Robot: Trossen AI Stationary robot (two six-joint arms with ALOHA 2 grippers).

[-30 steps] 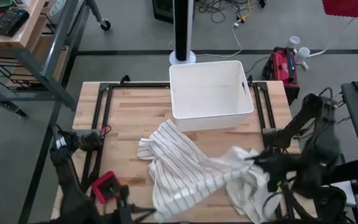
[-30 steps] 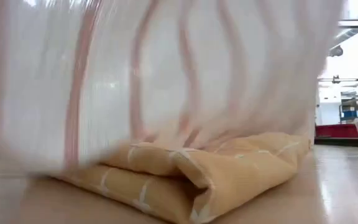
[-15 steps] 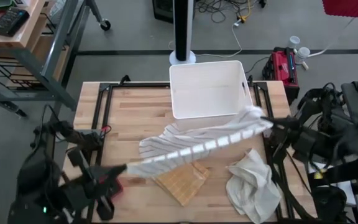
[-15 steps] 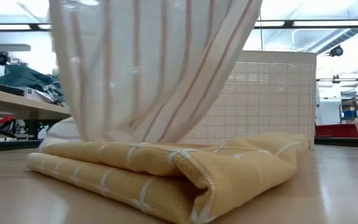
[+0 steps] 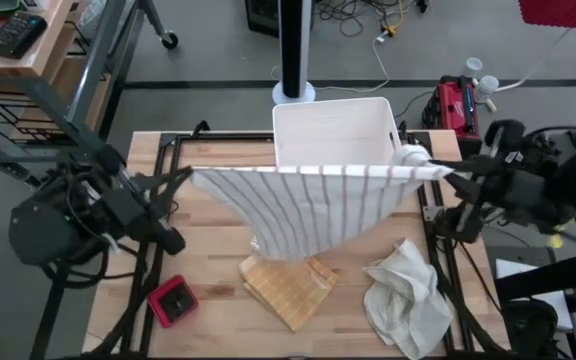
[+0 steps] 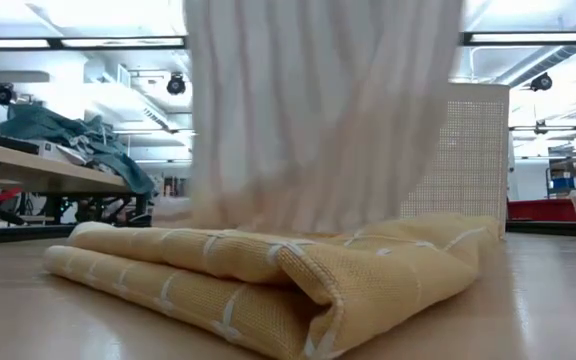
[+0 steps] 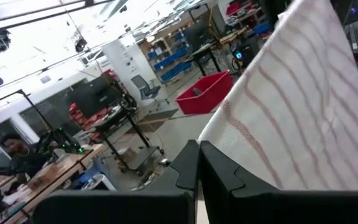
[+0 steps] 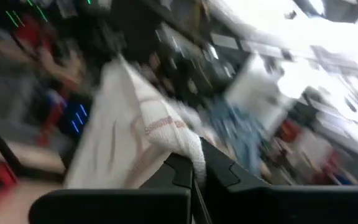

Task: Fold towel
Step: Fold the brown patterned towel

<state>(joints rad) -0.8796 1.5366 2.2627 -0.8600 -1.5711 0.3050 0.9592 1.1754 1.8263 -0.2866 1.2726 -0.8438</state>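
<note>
Towel (image 5: pixel 313 200) spread taut in mid-air, ahead of folding.
Left tool (image 5: pixel 183 178) and right tool (image 5: pixel 438 172) each clamp a top corner above the tabletop (image 5: pixel 208 270); next, lower it flat.

Evenly lit from overhead in the high view, with soft shadows only. Bright ceiling strip lights (image 6: pixel 78 42) in the low view, glare on the tabletop (image 6: pixel 548 300), motion blur on the hanging striped towel (image 6: pixel 318 110). Heavy motion blur across the right wrist view; overexposed background in the left wrist view.
</note>
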